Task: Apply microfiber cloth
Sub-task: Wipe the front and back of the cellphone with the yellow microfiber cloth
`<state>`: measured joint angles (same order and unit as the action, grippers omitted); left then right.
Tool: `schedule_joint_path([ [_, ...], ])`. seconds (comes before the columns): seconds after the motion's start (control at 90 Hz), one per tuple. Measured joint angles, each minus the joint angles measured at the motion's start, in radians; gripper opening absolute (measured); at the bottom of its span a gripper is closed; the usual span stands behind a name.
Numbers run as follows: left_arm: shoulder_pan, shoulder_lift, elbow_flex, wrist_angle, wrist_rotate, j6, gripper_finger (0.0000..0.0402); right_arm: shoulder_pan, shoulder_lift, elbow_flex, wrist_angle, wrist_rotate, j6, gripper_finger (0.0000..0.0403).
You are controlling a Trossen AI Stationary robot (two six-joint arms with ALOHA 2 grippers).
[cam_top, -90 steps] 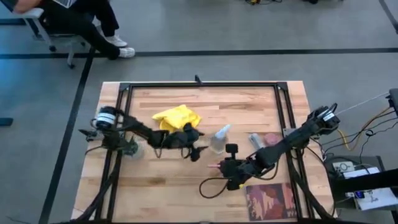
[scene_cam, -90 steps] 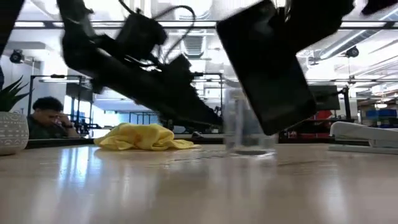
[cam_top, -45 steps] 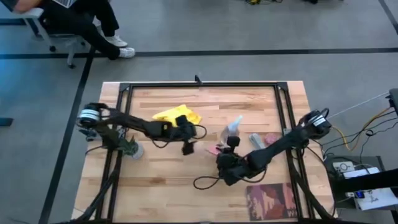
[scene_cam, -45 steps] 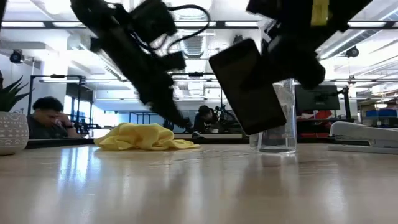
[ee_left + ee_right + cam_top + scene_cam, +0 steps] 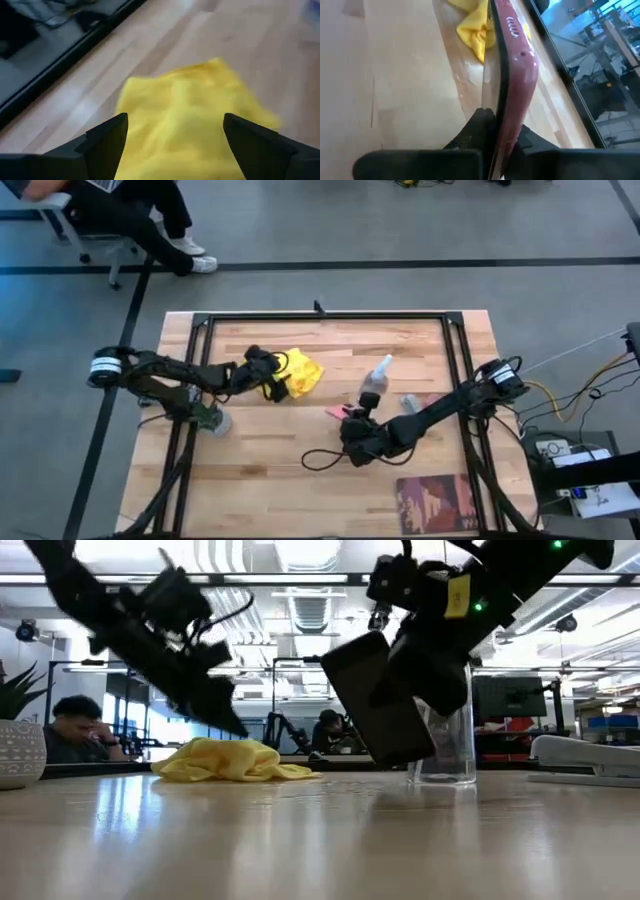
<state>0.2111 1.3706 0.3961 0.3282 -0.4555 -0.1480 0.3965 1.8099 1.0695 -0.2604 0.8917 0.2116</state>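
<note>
Left hand (image 5: 172, 137) fingers apart over yellow cloth (image 5: 297, 372); right hand (image 5: 350, 420) clamped on phone (image 5: 377, 713) above bench (image 5: 300, 470).

Wooden table (image 5: 300, 480) with microfiber cloth (image 5: 297, 371), spray bottle (image 5: 374, 381), book (image 5: 436, 502), small planter (image 5: 213, 420).

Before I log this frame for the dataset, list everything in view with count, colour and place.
microfiber cloth: one, bright yellow, crumpled on the table's far left part.
phone: one, black face with a pink case, held tilted above the table centre.
spray bottle: one, clear, upright behind the phone.
book: one, dark red, near right corner.
table: one, light wood with a black frame.
person: two, one seated beyond the far left corner, one in the background.
left gripper: one, dark, open over the cloth.
right gripper: one, dark, shut on the phone.
</note>
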Motion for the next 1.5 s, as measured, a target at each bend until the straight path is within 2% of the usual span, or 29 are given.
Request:
schedule_joint_path([
  [0.1,0.015,0.081,-0.045,0.098,0.039,-0.014,0.0310,0.020,-0.008,0.003,0.046,-0.001,-0.049,0.0003],
  [0.333,-0.057,0.346,-0.040,0.461,0.258,-0.033,0.0310,0.068,-0.032,0.088,0.005,0.003,-0.126,0.0003],
  [0.544,-0.199,0.588,0.068,0.666,0.256,-0.055,0.0310,0.111,-0.082,0.156,-0.130,-0.001,-0.105,0.0003],
  [0.633,-0.255,0.652,0.133,0.696,0.258,-0.055,0.0310,0.127,-0.096,0.176,-0.164,-0.001,-0.083,0.0003],
  [0.8,-0.359,0.713,0.265,0.670,0.293,-0.029,0.0310,0.145,-0.115,0.200,-0.230,-0.001,-0.030,0.0003],
  [0.956,-0.437,0.677,0.332,0.509,0.389,-0.067,0.0310,0.148,-0.130,0.206,-0.261,-0.001,-0.001,0.0003],
  [1.156,-0.514,0.544,0.315,0.233,0.408,-0.155,0.0310,0.149,-0.134,0.203,-0.259,-0.001,0.000,0.0003],
  [1.333,-0.572,0.424,0.281,0.073,0.421,-0.217,0.0310,0.149,-0.133,0.201,-0.256,-0.003,0.014,0.0003],
  [1.5,-0.583,0.410,0.276,-0.041,0.316,-0.228,0.0310,0.148,-0.132,0.201,-0.242,-0.005,0.022,0.0003],
])
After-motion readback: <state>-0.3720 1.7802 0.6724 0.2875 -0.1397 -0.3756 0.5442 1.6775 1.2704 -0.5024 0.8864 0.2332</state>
